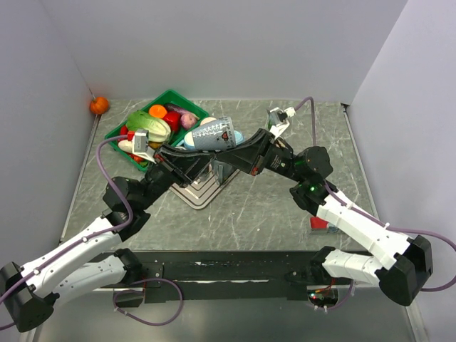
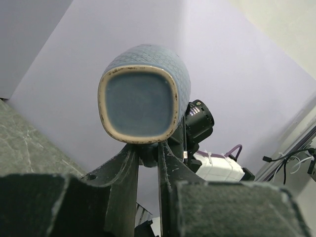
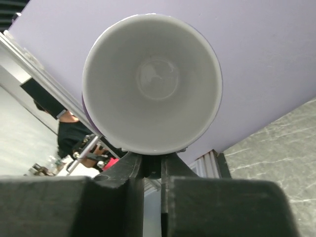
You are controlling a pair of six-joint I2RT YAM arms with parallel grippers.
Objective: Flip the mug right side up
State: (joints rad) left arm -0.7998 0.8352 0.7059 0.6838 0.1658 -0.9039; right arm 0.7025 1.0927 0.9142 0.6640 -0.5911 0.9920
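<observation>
The mug (image 1: 214,133) is blue-grey with a fine pattern and is held on its side in the air above the table. In the left wrist view I see its flat base (image 2: 138,101). In the right wrist view I see its white inside (image 3: 153,81). My left gripper (image 1: 187,153) comes from the left, and its jaws (image 2: 148,150) are shut on the dark handle under the mug. My right gripper (image 1: 241,146) comes from the right, and its jaws (image 3: 153,165) are shut on the same part under the rim.
A green basket (image 1: 179,97) full of vegetables stands at the back left. An orange (image 1: 99,105) lies in the far left corner. A metal tray lies on the table under the mug. A small red thing (image 1: 318,223) lies beside the right arm.
</observation>
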